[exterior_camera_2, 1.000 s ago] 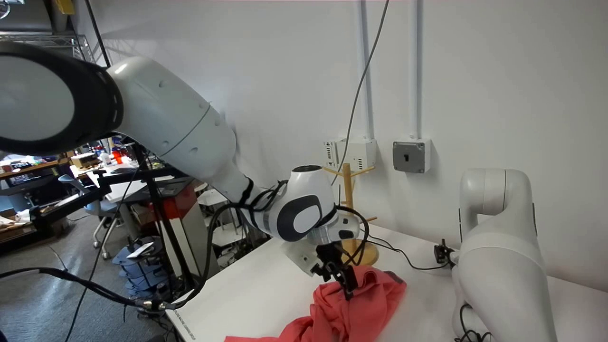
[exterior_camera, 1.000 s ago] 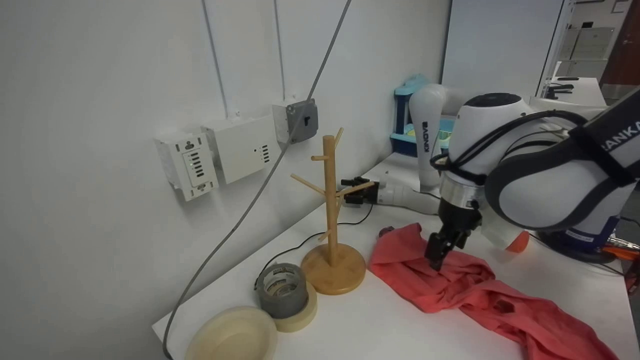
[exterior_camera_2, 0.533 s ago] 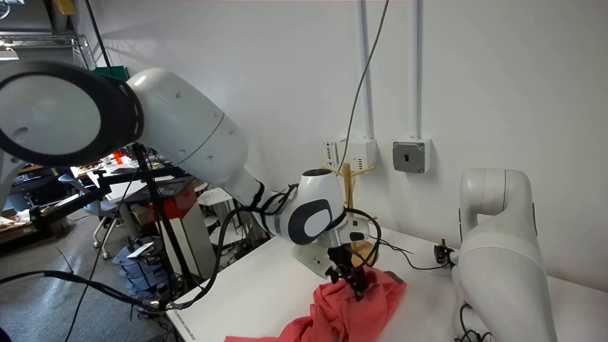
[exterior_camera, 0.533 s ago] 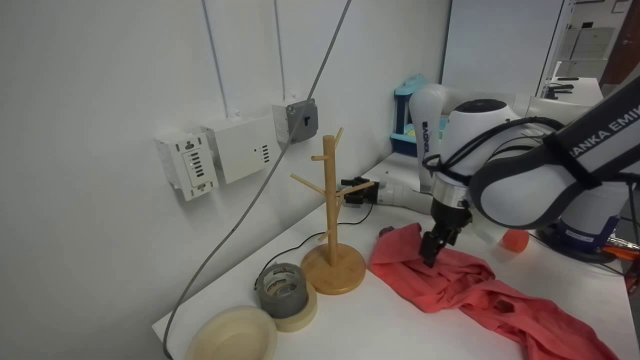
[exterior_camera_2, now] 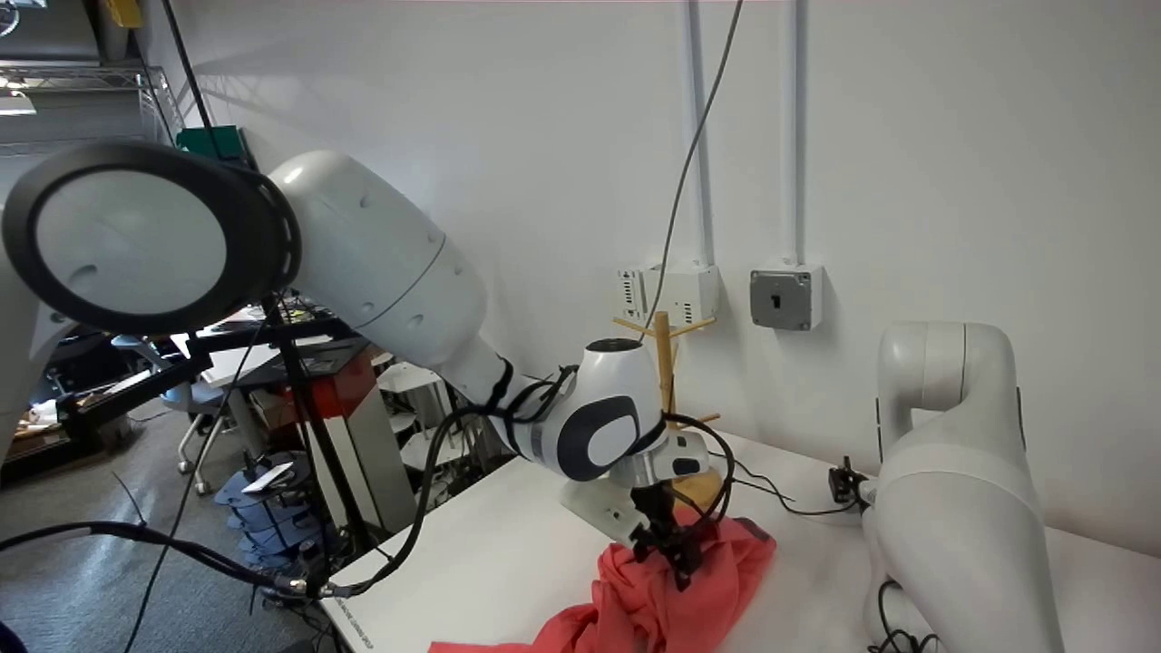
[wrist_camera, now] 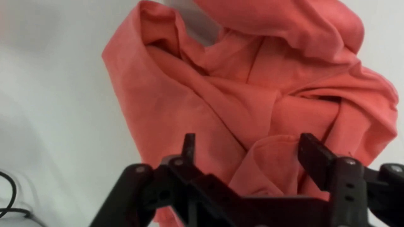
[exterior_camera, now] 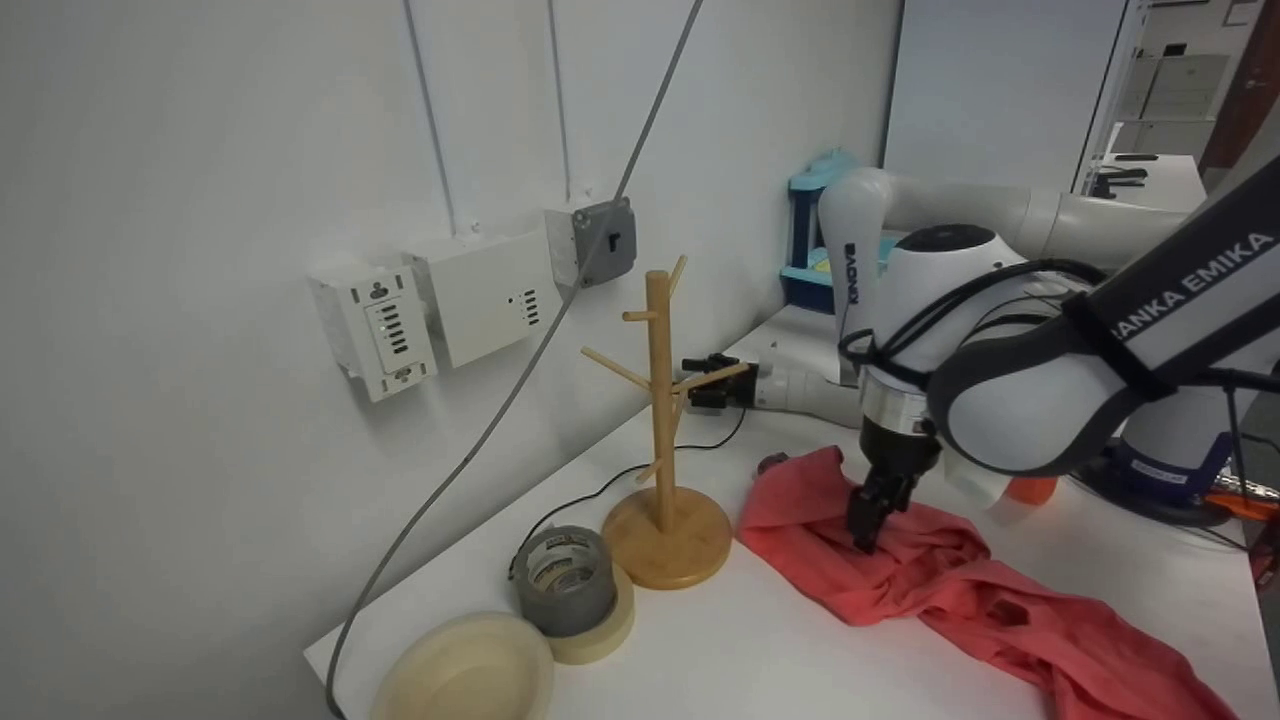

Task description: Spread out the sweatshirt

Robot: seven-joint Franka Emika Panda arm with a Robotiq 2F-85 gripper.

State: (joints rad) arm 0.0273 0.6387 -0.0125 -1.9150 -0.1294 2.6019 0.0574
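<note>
Coral-red and wrinkled, the fabric sweatshirt [exterior_camera: 945, 580] lies on the white counter [exterior_camera: 740, 660] under my jaws, which stand apart; I have a round-based wooden mug tree [exterior_camera: 663, 430] crowding the fabric, a grey tape roll [exterior_camera: 578, 612] on a beige one [exterior_camera: 604, 644], and another white robot arm [exterior_camera_2: 961, 490]

A wooden mug tree [exterior_camera: 662, 430] stands upright on a white table [exterior_camera: 720, 660], beside a gray tape roll [exterior_camera: 568, 605] stacked on a beige tape roll [exterior_camera: 604, 637], with a pale bowl [exterior_camera: 465, 672] just beside them. Two white boxes [exterior_camera: 488, 298] and a gray switch box [exterior_camera: 617, 243] line the wall [exterior_camera: 200, 250], a long gray cable [exterior_camera: 466, 460] slanting in front. In an exterior view, a chair [exterior_camera_2: 189, 401] stands past the table.
</note>
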